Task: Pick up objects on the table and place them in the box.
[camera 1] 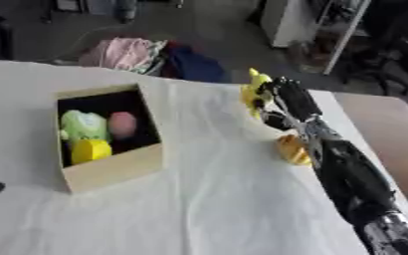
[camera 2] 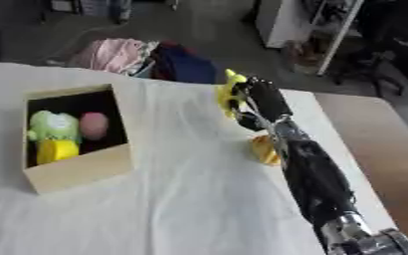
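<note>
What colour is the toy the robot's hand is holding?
Yellow toy, in the right hand; clearest in the left eye view.

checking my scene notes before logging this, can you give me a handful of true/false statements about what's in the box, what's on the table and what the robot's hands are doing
1. The robot's right hand has its fingers curled round a yellow object. True.
2. The open tan cardboard box is empty. False: it holds a light green plush toy, a pink rounded object and a bright yellow object.
3. An orange-yellow object lies on the white tablecloth beside the right arm. True.
4. The box stands to the right of the right arm. False: it stands to its left.
5. The yellow object in the hand is already over the box. False: it is off to the right of the box, above the cloth.
</note>
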Action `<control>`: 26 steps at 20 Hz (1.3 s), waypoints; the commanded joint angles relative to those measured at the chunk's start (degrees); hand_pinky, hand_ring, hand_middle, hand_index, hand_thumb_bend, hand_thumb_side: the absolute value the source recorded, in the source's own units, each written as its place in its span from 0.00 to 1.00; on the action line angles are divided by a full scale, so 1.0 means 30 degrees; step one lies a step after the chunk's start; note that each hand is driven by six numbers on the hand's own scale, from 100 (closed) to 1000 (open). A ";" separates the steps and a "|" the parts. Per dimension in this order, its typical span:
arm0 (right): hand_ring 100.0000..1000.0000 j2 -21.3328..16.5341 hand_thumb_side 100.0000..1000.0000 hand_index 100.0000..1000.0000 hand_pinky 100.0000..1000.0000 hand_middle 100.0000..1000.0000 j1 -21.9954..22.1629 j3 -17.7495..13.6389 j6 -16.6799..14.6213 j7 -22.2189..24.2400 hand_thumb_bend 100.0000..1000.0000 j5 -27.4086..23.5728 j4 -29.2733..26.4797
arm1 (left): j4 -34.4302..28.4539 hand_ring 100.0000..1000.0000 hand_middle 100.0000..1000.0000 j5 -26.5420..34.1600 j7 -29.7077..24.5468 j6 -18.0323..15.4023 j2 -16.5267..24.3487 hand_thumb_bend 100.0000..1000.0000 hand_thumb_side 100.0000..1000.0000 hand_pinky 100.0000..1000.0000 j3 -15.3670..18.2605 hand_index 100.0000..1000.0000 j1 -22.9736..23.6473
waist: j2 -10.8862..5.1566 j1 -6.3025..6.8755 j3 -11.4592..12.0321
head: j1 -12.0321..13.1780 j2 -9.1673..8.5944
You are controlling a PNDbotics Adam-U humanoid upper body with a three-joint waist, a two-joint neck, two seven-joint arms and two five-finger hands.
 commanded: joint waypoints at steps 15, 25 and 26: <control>0.21 0.0617 0.00 0.10 0.16 0.00 -0.1743 0.2931 -0.4716 0.2502 0.11 -0.2707 -0.5265 | -0.0387 0.66 0.52 0.1052 0.0360 -0.0004 0.0268 0.00 0.57 0.73 0.0236 0.70 -0.0570 | -0.1029 0.0047 0.0488 | -0.0491 0.0066; 0.22 0.2247 0.00 0.10 0.18 0.00 -0.1999 0.4518 -0.7995 0.4145 0.11 -0.2642 -0.6218 | -0.0387 0.65 0.52 0.2500 0.0732 -0.0389 0.0414 0.00 0.56 0.72 0.0546 0.70 -0.1449 | -0.1485 -0.0240 0.1568 | -0.0994 0.0247; 0.22 0.2323 0.00 0.10 0.18 0.00 -0.1988 0.4606 -0.8222 0.4260 0.11 -0.2657 -0.6259 | -0.0387 0.65 0.52 0.2607 0.0745 -0.0391 0.0426 0.00 0.56 0.72 0.0568 0.70 -0.1500 | -0.1509 -0.0259 0.1623 | -0.1016 0.0250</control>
